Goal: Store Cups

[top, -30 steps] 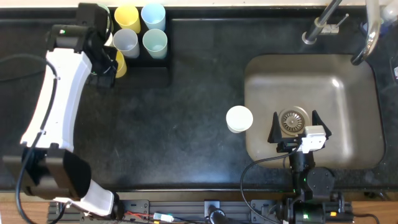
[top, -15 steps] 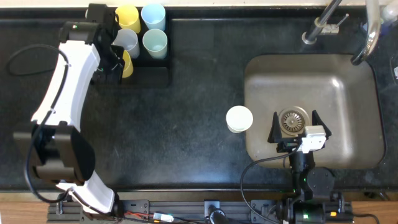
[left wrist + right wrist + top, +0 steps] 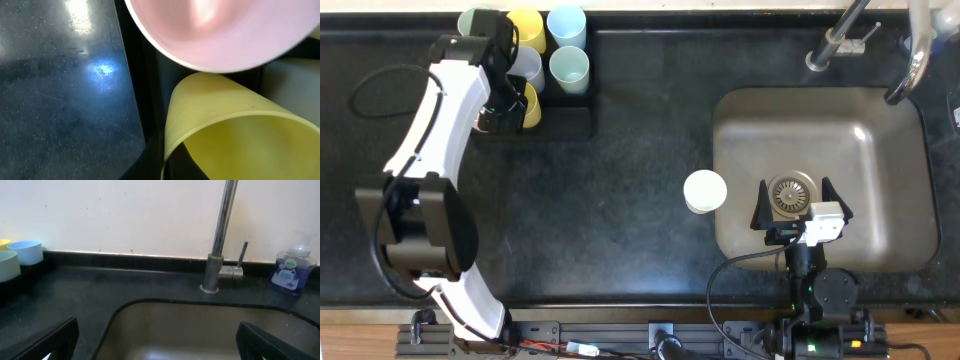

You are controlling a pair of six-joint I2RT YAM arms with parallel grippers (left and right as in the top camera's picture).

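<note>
1. At the rack's (image 3: 565,118) left edge, left gripper (image 3: 508,102) seems closed on the tilted yellow cup (image 3: 225,115).
2. Light, slippery plastic: pinch its wall near the rim.
3. Right gripper (image 3: 795,208), far from the rack, gapes empty.

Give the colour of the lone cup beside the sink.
The lone cup is white; the top view shows it best.

A dark, speckled bench (image 3: 620,220) runs wall to wall, with a steel sink (image 3: 880,130) sunk into it. Behind stands a tall tap (image 3: 222,235), a pale wall (image 3: 125,215) and a soap bottle (image 3: 292,272).
</note>
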